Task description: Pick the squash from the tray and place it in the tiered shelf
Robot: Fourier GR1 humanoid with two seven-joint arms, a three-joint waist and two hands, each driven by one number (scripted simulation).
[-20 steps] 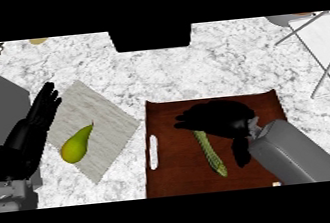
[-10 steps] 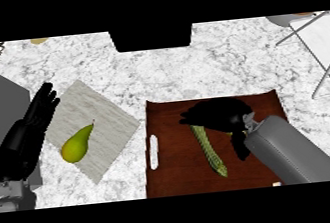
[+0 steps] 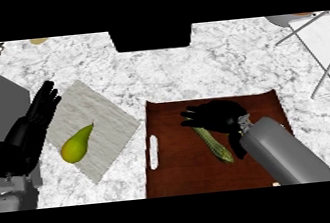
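The squash (image 3: 216,146), long and green, lies slantwise on the dark brown tray (image 3: 181,167). My right hand (image 3: 216,114) sits over its far end, fingers curled down round that end and hiding it. Only the near part of the squash shows, beside my grey right forearm (image 3: 283,155). The tiered shelf (image 3: 323,43), a white wire frame, stands at the far right of the counter, well away from the hand. At the left edge my left hand (image 3: 36,116) rests open with fingers pointing up, holding nothing.
A green pear (image 3: 76,145) lies on a pale marbled board (image 3: 98,120) left of the tray. A white handle (image 3: 154,152) marks the tray's left rim. A black box (image 3: 151,37) stands at the counter's far middle.
The right hand's fingers have drawn in over the squash's far end, and the squash's near end has swung slightly right. The left hand has not moved.
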